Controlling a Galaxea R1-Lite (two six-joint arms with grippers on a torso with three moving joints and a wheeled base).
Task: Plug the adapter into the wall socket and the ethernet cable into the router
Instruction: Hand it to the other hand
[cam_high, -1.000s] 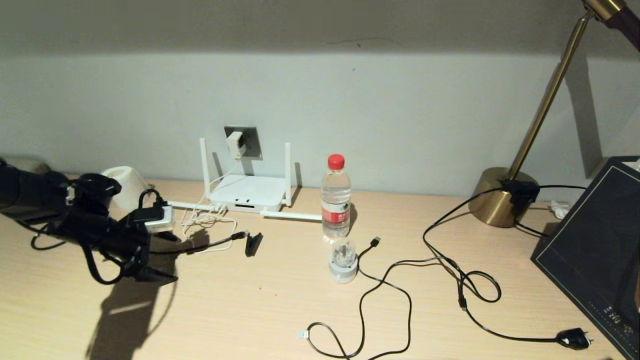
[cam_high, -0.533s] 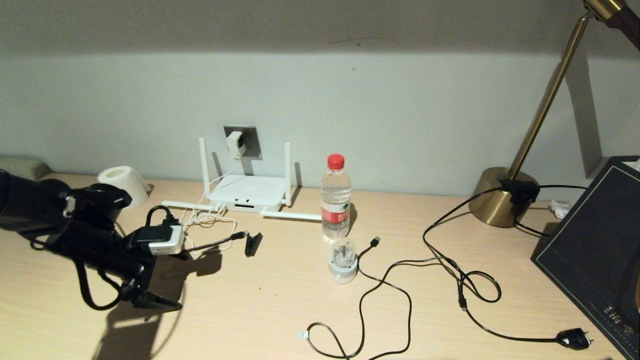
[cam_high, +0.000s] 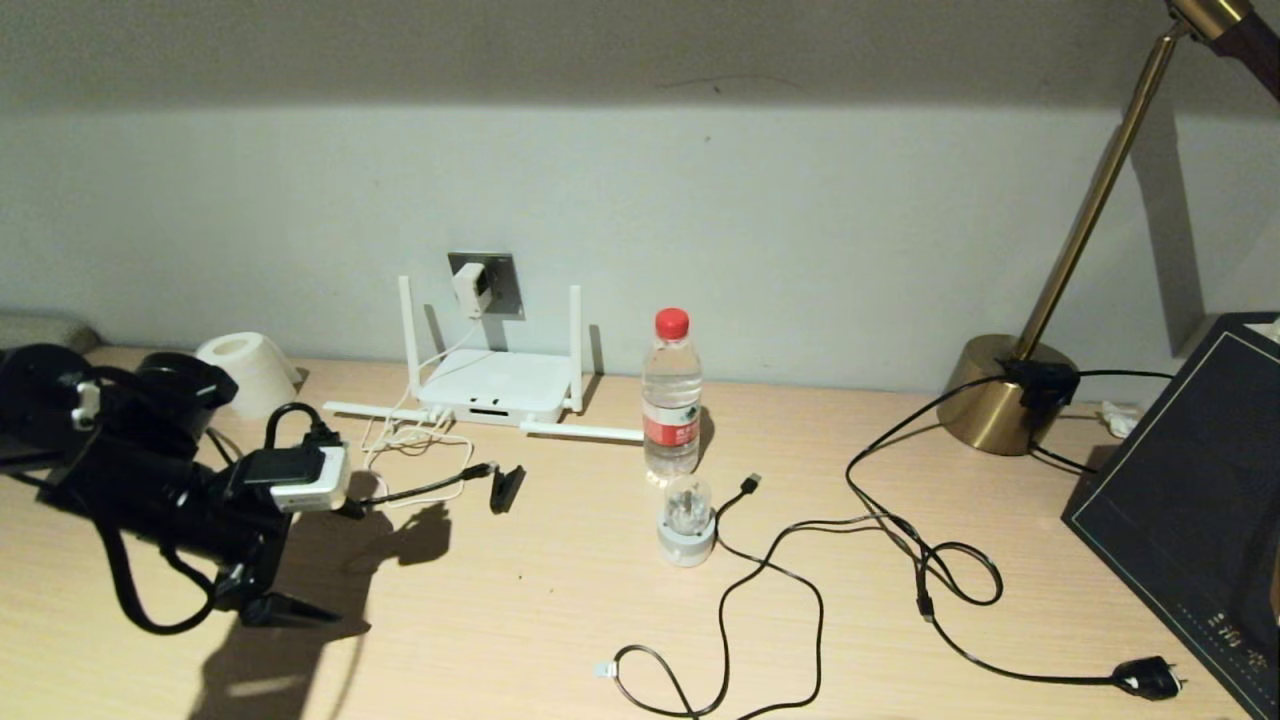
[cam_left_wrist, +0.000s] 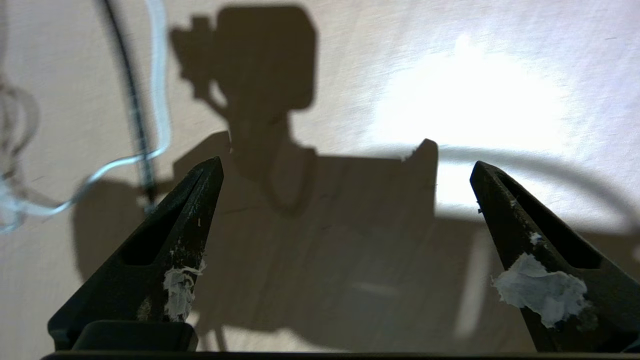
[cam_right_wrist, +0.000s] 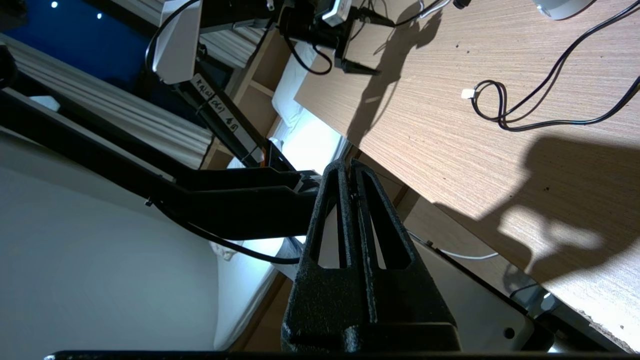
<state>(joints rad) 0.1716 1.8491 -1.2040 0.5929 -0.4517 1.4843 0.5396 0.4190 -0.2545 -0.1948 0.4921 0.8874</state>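
The white adapter (cam_high: 470, 288) sits in the grey wall socket (cam_high: 500, 285), and its thin white cord (cam_left_wrist: 159, 95) runs down to the desk. Under the socket stands the white router (cam_high: 495, 388) with its stick antennas. The black ethernet cable (cam_high: 425, 489) lies in front of the router, with its connector (cam_high: 483, 468) and black block (cam_high: 507, 489) on the desk. My left gripper (cam_high: 350, 566) hovers open and empty over the desk, left of that cable (cam_left_wrist: 134, 105). My right gripper (cam_right_wrist: 347, 162) is shut on nothing, low beside the desk's front edge.
A water bottle (cam_high: 671, 400) and a small domed white gadget (cam_high: 686, 520) stand right of the router. A thin black USB cable (cam_high: 770, 570) and the lamp cord with its plug (cam_high: 1150, 678) loop across the desk. The brass lamp base (cam_high: 1000, 395), dark box (cam_high: 1190, 510) and white roll (cam_high: 245, 370) flank the work area.
My left arm has drawn back from the router toward the desk's front left, its gripper staying open. The right arm and the things on the desk have not moved.
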